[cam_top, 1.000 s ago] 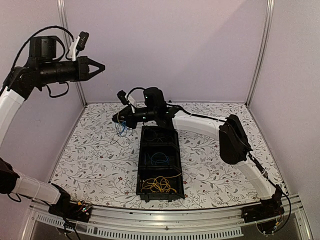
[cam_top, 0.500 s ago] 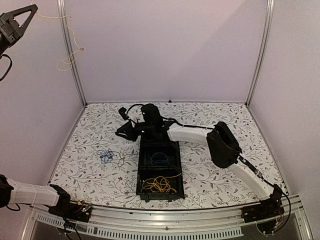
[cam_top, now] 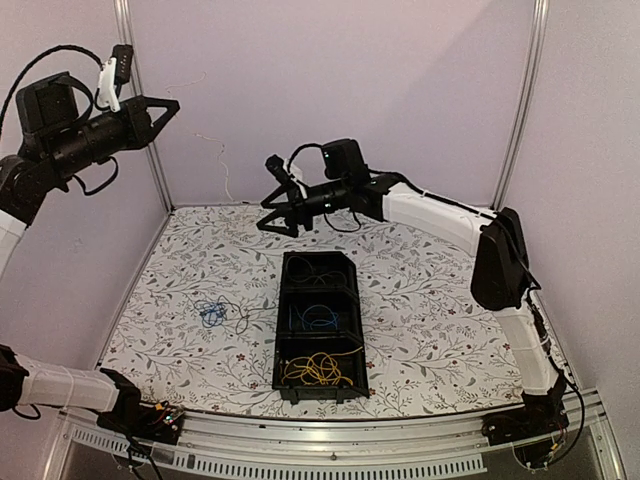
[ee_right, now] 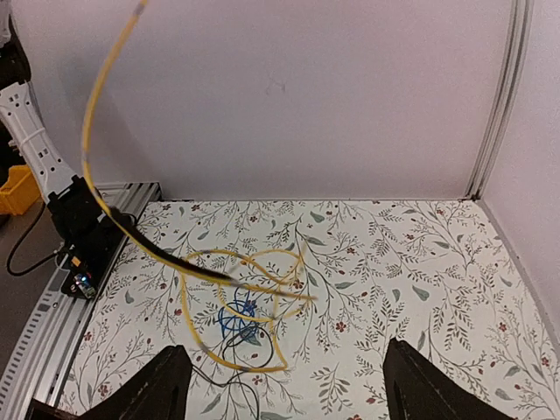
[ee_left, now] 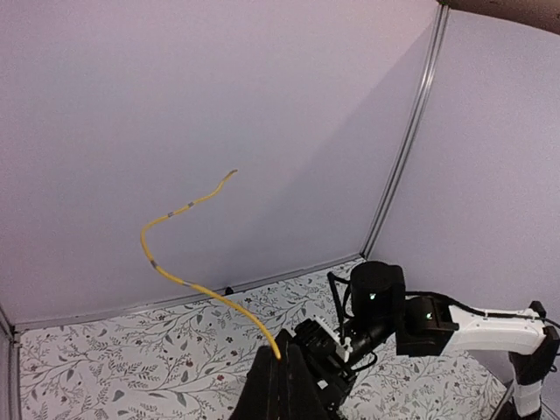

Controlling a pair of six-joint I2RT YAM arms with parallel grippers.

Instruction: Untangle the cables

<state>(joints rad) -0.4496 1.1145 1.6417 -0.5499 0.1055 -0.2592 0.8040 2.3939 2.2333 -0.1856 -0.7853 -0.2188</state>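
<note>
My left gripper (cam_top: 172, 101) is raised high at the back left and shut on a thin yellow cable (ee_left: 188, 282), which curves up and away from the jaws (ee_left: 282, 360). In the top view the same yellow cable (cam_top: 223, 163) shows only faintly against the wall. My right gripper (cam_top: 280, 226) hovers above the table's far side, behind the black tray (cam_top: 283, 300), open (ee_right: 289, 398). Ahead of it, blurred yellow cable loops (ee_right: 262, 284) hang in the air, held by nothing on this side. A blue and dark cable bunch (cam_top: 210, 312) lies on the table left of the tray.
The tray holds a blue cable (cam_top: 318, 318) in its middle compartment and yellow cables (cam_top: 318, 370) in the near one. Walls with aluminium corner posts (cam_top: 142, 120) enclose the table. A rail (cam_top: 330, 448) runs along the near edge.
My right gripper opened, rose and moved toward the back wall. The left arm swung its shut gripper back into view with the yellow cable. The blue and dark bunch dropped onto the table.
</note>
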